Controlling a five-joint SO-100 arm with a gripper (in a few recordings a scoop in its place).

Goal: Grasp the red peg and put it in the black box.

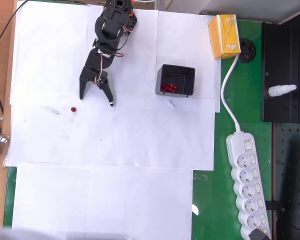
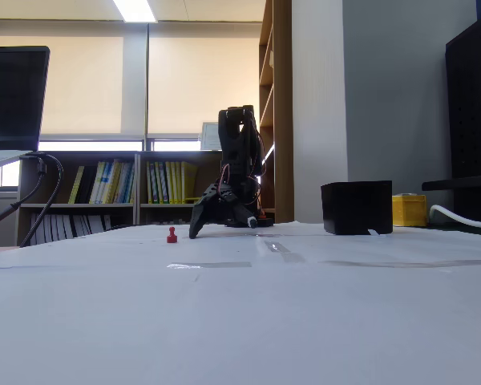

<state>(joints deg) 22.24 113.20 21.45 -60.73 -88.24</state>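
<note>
a: black fingers first — the gripper is hanging low over the white paper with its two fingers spread wide apart and nothing between them. in the overhead view the tips are pointing down the picture.

b: and the red peg?

a: it is sitting on the paper just beside the gripper, down and to the left of the left fingertip in the overhead view, not touching it. in the fixed view the red peg is standing upright, left of the gripper, with a clear gap between them.

b: so the step in hand is the reach, by my reading.

a: i'm judging the same. the peg is far smaller than a finger, so the arm is needing to swing to its own right until the peg is lying midway between the tips, then lower until the tips are nearly grazing the paper, and close slowly — a fast squeeze is likely to flick it away.

b: and the black box?

a: it is waiting well to the right of the gripper in the overhead view, already holding a bunch of brighter red pegs. a yellow carton is lying beyond it, near the top edge.
</note>
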